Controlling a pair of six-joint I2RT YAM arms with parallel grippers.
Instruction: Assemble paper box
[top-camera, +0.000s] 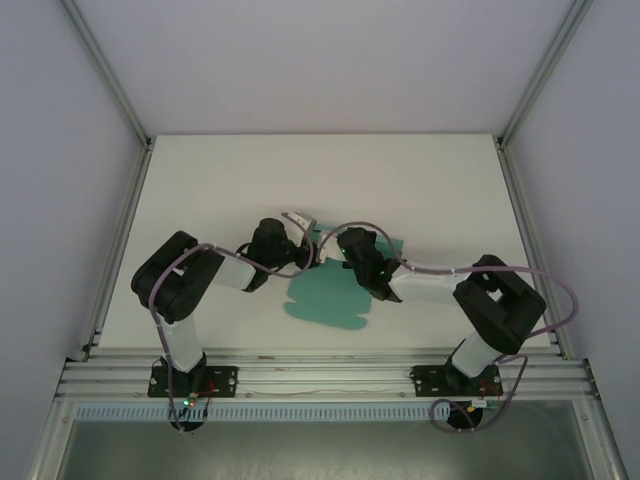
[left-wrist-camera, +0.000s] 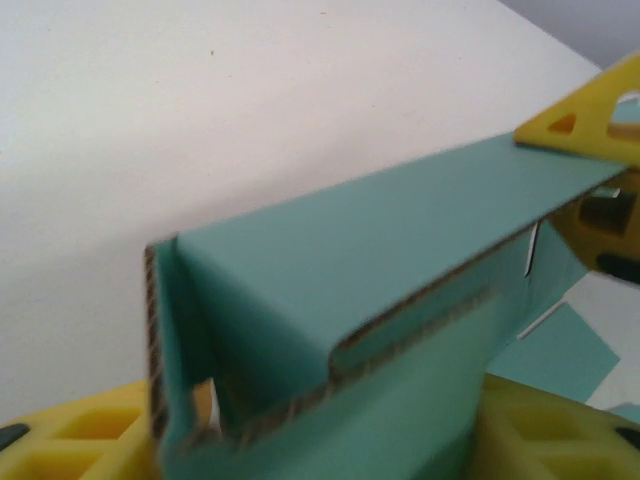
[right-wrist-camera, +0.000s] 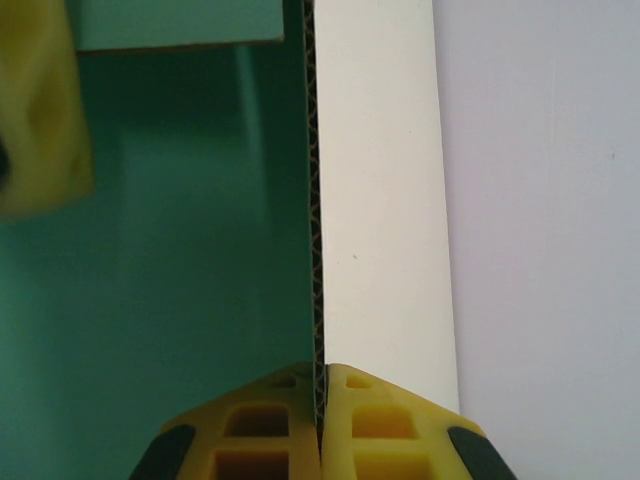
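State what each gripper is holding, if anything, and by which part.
The right gripper is shut on the paper box, pinching the thin edge of one panel. The left gripper straddles a folded wall; whether it grips cannot be told.

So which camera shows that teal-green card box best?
The top external view: the teal-green card box shows nearly whole, lying on the white table between both arms. The left wrist view shows a folded wall close up; the right wrist view shows one thin edge pinched in the right gripper.

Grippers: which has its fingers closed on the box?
The right gripper, pinching the box edge; the left gripper has fingers wide apart around a folded flap.
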